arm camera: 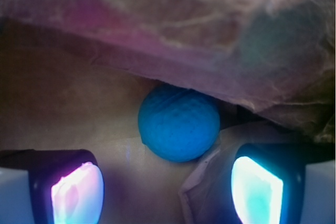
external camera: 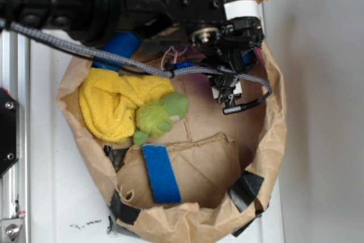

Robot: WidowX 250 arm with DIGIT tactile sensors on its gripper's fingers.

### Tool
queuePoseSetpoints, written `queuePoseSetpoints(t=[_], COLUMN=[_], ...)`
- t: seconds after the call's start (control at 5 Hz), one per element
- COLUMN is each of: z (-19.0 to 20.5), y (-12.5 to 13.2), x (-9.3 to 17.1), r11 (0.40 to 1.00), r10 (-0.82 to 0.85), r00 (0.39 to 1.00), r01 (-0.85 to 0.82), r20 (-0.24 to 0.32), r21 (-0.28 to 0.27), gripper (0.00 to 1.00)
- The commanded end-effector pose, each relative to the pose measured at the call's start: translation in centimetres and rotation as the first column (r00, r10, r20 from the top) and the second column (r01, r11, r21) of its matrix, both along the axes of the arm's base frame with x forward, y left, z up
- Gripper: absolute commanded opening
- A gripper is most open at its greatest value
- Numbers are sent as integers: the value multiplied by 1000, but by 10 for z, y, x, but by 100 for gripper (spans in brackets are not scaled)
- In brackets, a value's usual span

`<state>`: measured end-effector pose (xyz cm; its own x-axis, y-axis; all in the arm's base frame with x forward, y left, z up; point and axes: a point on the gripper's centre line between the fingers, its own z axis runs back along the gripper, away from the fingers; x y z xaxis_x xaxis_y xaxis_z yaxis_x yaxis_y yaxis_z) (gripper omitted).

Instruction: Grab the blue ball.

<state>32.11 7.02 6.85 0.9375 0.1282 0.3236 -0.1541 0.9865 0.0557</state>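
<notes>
The blue ball (arm camera: 178,123), round and dimpled, lies on the brown paper floor, tucked under the crumpled fold of the paper bag's wall (arm camera: 173,51). My gripper (arm camera: 168,191) is open, and the ball sits just ahead of the fingertips, centred in the gap and touching neither glowing pad (arm camera: 79,192). In the exterior view the gripper (external camera: 227,90) hangs inside the bag near its far right rim. There the arm covers the ball, so I cannot pick it out for certain.
The paper bag (external camera: 273,140) forms a basin. Inside lie a yellow cloth (external camera: 111,106), a green plush toy (external camera: 159,115), a flat blue strip (external camera: 161,173) and a blue bottle (external camera: 119,46) half under the arm. A loose paper flap (arm camera: 210,182) lies by the right finger.
</notes>
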Motion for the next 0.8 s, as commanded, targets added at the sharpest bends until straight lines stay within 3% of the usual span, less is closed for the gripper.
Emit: queuePoseSetpoints(t=[0.0, 0.6], z=[12, 12], y=[3, 10], x=[5, 5], r11=[995, 993], r10=[95, 119], r00=[987, 985], r01=[-93, -118], r20=[128, 125], r21=[-22, -15], gripper=[100, 100])
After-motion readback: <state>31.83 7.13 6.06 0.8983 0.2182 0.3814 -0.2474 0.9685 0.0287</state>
